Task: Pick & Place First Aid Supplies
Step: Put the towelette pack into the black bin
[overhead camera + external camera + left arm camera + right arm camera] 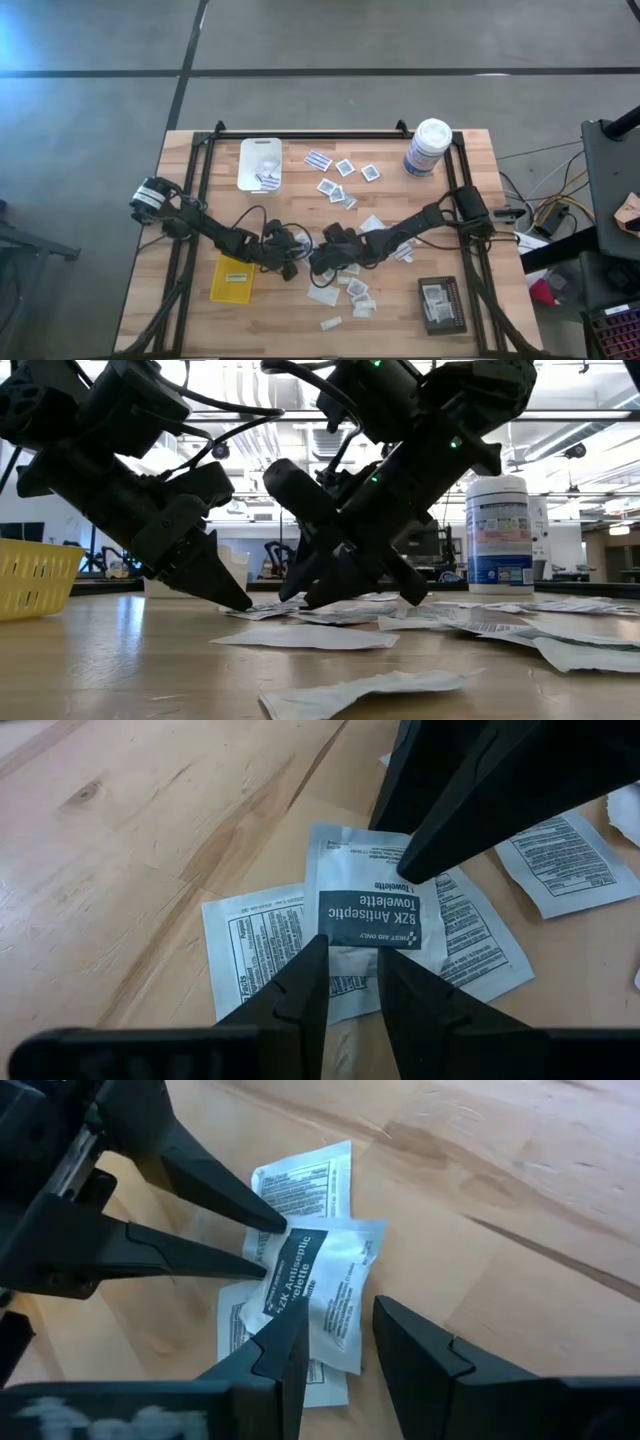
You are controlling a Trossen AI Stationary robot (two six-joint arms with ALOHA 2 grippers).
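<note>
A white antiseptic towelette packet with a dark band lies on top of other white packets at the middle of the table. My left gripper is open, with its fingertips down at the packet's dark-band edge. My right gripper is open too. It faces the left one from the opposite side, with its fingers over the packet's other end. More first aid supplies lie loose on the far part and the near part of the table. My left gripper has its two fingertips at the packet's dark-band edge, slanting down from the table's left. The packet lies flat on other packets, and I cannot tell whether the tips touch it. My right gripper slants down from the right, one fingertip over the packet's far end; I cannot tell whether it touches.
A white tray with a few packets stands at the far left. A yellow tray is at the near left and a black tray with packets at the near right. A tall white canister stands at the far right.
</note>
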